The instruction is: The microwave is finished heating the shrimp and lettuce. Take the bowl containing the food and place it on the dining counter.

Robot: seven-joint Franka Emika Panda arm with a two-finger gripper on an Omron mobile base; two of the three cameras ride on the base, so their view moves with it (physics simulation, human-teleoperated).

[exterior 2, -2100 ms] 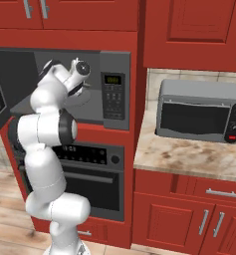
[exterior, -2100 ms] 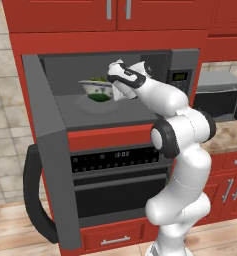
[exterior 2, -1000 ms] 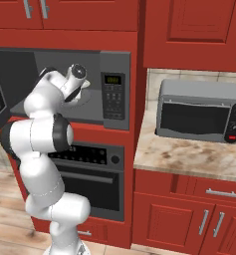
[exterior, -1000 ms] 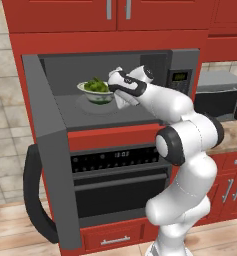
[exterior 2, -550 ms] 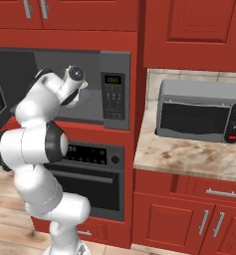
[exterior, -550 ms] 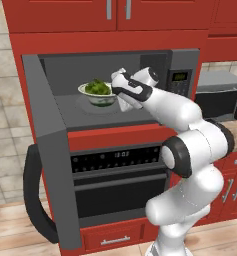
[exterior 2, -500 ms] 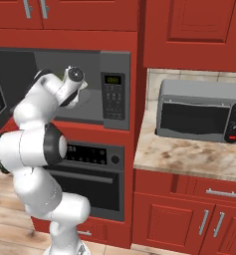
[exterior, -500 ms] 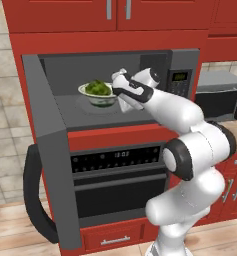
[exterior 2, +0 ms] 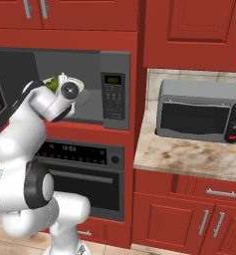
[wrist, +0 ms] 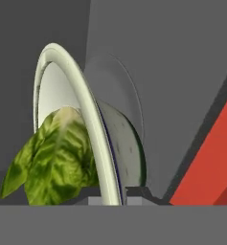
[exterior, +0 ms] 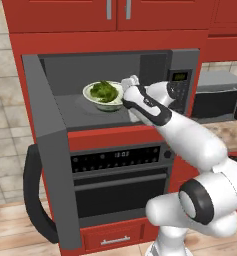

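Bowl [exterior: 104, 98] rim pinched between closed gripper [wrist: 123, 193] fingertips; shrimp hidden under lettuce [wrist: 57, 160]

White bowl [exterior: 104, 101], green lettuce [exterior: 103, 90] — grey microwave [exterior: 155, 65], red cabinets [exterior 2: 194, 30]

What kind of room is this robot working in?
A home kitchen, most likely: a built-in microwave stands open above an oven, red cabinets surround them, and a smaller countertop toaster oven sits on a marble-look counter.

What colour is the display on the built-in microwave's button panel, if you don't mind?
Green, on the display of the microwave; the right base view shows it best.
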